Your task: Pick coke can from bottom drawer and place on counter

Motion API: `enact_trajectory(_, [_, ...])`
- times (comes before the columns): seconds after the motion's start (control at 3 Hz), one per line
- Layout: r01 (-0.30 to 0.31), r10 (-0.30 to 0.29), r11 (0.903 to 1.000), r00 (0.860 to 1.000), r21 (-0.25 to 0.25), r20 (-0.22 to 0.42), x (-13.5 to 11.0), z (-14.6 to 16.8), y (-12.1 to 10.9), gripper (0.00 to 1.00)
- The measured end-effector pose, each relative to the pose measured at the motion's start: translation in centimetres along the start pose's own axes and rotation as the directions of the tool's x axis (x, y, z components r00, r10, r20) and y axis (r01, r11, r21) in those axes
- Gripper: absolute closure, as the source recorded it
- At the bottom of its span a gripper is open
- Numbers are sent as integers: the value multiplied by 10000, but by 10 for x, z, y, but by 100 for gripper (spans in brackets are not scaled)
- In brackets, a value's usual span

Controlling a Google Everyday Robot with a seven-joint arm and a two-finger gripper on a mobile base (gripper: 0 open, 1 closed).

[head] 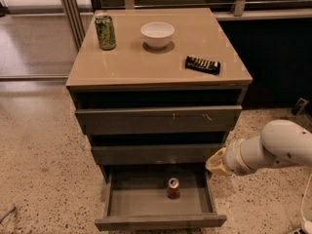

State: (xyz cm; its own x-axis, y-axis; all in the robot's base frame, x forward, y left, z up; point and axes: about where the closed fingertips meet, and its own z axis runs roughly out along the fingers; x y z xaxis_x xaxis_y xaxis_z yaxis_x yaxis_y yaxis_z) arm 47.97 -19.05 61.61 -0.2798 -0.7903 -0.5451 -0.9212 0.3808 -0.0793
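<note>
The coke can [173, 188] stands upright on the floor of the open bottom drawer [161, 222], a little right of its middle. The drawer is pulled out from the grey cabinet. The tan counter [141, 65] tops the cabinet. My gripper [217, 162], on the end of the white arm [273, 150] coming in from the right, hangs at the drawer's right side. It is above and to the right of the can, about level with the middle drawer's lower edge, and apart from the can.
On the counter stand a green patterned can [105, 31] at the back left, a white bowl [157, 34] at the back middle and a black flat object [203, 65] at the right. The two upper drawers [156, 121] are closed. The floor is speckled.
</note>
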Motion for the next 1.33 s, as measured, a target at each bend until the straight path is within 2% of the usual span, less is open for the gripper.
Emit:
enact_trajectory(0.33, [-250,253,9992,9996,-298,98,12,22,5,100])
enact_trajectory(0.67, [-232,234,9993,9997,-283,94,11,21,5,100])
enact_trajectory(1.0, [-225,224,9997,9997,-85,-22,33,42,3,100])
enact_trajectory(1.33, [-36,34,9998,9999,178,142,67,85,-8,100])
